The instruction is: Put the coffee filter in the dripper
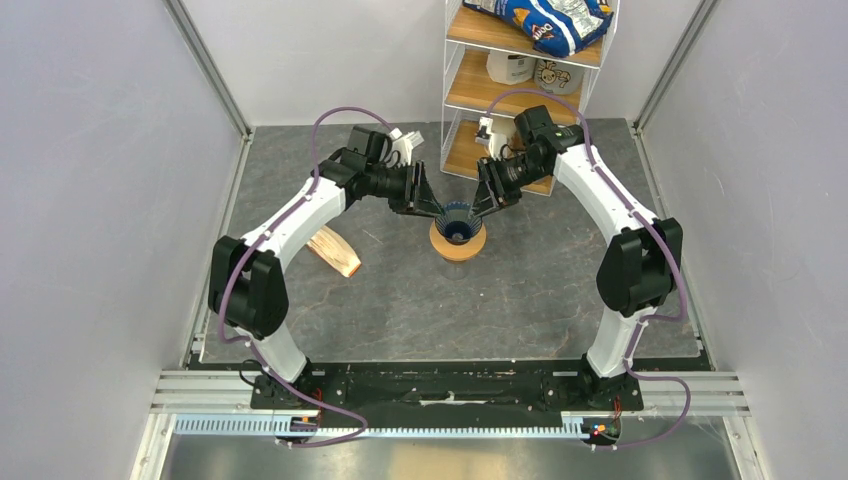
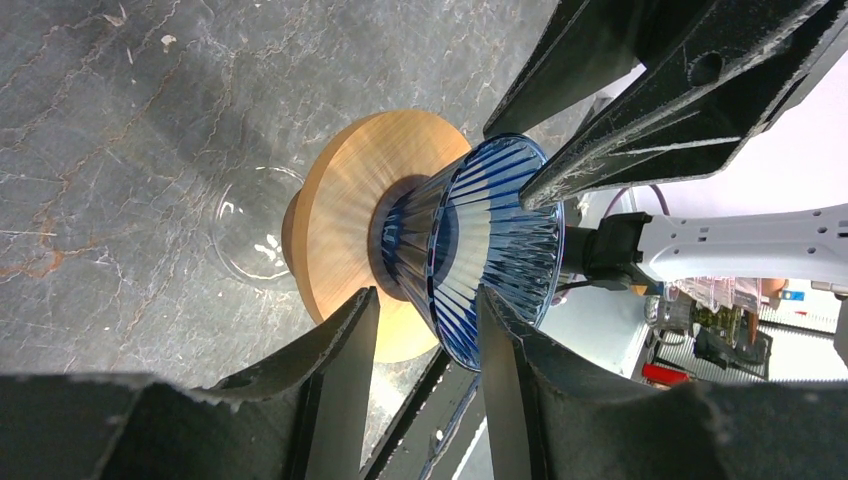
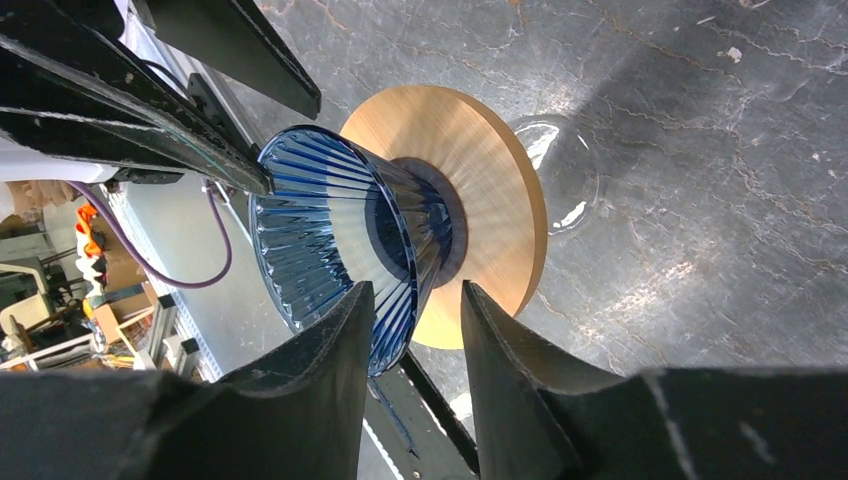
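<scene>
Currently left jaws and right jaws are part-open, gripping nothing, straddling opposite rims of the dripper point(image 2: 480, 240), seated in the wooden ring point(image 2: 350, 190) over a glass cup point(image 2: 250, 240) on the tabletop point(image 1: 560, 290), probably to steady it; coffee filters stacked beside the left forearm.

The dripper's point(image 1: 459, 228) mouth is open to a straight drop from above, but the way in is narrow. The left gripper point(image 1: 436, 210) and right gripper point(image 1: 481, 210) crowd its rim from either side, each with fingers parted astride the wall. Just behind stands the shelf rack point(image 1: 520, 95), closing off the far side. The near stretch of table point(image 1: 480, 310) between the two arms offers room. The paper stack point(image 1: 336, 251) lies beside the left forearm.
</scene>
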{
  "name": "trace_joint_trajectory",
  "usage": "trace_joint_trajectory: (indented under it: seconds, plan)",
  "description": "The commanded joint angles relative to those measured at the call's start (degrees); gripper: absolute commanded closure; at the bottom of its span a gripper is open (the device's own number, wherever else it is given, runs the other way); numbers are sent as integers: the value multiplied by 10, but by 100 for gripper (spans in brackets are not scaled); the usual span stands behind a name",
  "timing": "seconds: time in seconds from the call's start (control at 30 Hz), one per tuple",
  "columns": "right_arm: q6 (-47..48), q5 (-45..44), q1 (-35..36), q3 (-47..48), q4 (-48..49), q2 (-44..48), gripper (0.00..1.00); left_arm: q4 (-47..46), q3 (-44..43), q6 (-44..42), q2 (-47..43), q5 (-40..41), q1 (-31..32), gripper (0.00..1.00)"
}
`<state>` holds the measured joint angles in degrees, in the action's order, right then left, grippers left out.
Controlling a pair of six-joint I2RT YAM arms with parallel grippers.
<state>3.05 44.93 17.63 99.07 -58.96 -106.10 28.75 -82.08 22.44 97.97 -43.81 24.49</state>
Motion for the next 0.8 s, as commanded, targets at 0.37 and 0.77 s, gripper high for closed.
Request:
trace_joint_trajectory:
  seconds: [0.37, 0.77]
  plan:
    - [31, -28, 0, -13, 1, 2, 65, 0, -5, -10, 37, -2, -1, 56]
    - [13, -8, 0, 9, 5, 14, 44, 12, -28, -31, 6, -7, -1, 37]
